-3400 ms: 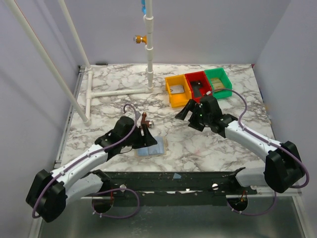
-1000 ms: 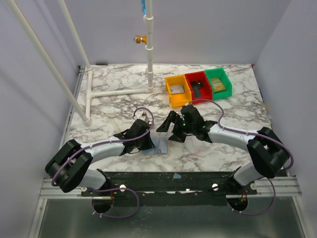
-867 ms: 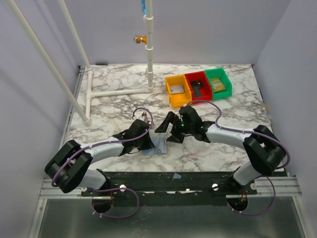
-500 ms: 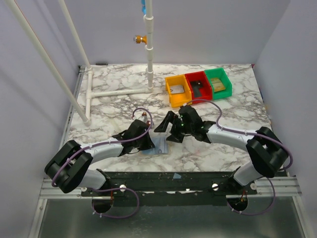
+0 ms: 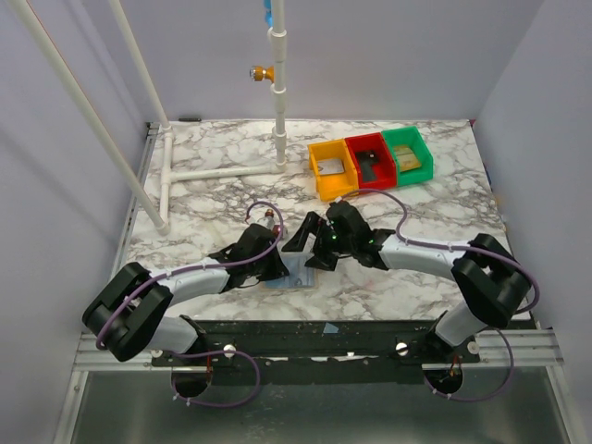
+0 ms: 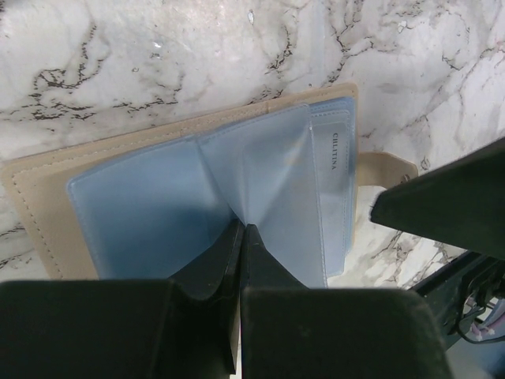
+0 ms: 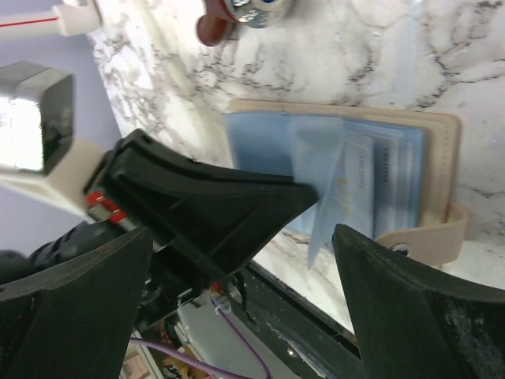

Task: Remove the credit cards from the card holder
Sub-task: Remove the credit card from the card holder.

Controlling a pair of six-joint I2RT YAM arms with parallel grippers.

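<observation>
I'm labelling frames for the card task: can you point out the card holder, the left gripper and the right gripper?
card holder (image 6: 158,205), left wrist view, on a blue plastic sleeve.
left gripper (image 6: 241,230), left wrist view, between its closed fingertips.
right gripper (image 5: 307,248), top view, midway between its open fingers.

Looks like a robot lab, a small test booth. Plain pale purple walls (image 5: 416,55) all round. White plastic pipes (image 5: 277,92) put up as a frame. A left arm (image 5: 190,276) and a right arm (image 5: 421,252) bolted to a black rail (image 5: 305,335) by a marble-look table (image 5: 213,199). Yellow bin (image 5: 335,191), red bin (image 5: 379,183) and green bin (image 5: 418,176) in a row for sorting.
</observation>
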